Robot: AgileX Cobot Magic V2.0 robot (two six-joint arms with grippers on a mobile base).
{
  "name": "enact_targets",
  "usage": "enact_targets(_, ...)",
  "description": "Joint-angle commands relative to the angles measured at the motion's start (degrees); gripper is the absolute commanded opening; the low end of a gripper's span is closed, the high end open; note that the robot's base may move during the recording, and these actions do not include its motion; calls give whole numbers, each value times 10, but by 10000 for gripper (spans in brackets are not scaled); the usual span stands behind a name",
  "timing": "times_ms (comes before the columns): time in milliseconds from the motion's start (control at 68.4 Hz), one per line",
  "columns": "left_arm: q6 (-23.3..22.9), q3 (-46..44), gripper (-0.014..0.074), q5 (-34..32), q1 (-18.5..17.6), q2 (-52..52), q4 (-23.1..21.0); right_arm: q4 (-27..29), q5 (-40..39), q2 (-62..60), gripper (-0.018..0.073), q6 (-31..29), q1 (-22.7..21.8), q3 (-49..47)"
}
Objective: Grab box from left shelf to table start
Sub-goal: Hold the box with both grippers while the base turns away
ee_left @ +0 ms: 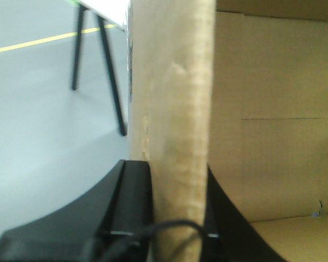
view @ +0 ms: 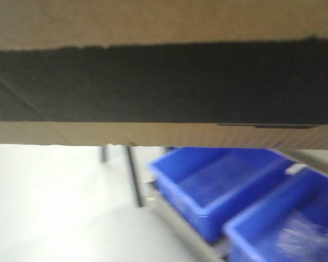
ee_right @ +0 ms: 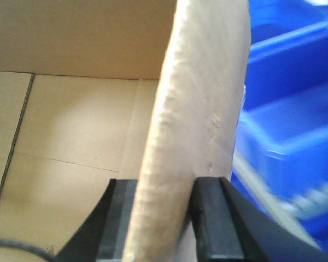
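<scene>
One black panel [view: 164,82] on box [view: 153,22], front-only

I can read no text, number or brand on any of my three feeds. In the front view the black panel [view: 164,82] across the box [view: 164,22] is blurred and shows no lettering I can make out, and the blue bins [view: 213,188] below the box show no label I can read. In the left wrist view a tiny bluish mark [ee_left: 317,210] sits low on the inner wall of the box, too small to tell whether it is print.
</scene>
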Motion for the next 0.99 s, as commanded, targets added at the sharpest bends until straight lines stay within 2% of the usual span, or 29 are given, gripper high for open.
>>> enact_targets(0, -14, -23, -92, -103, -4, 1, -14, -31, -89, 12, 58, -4, -2, -15)
enact_targets(980, -14, -23, -92, -103, -4, 1, -15, -31, -88, 12, 58, -4, -2, -15)
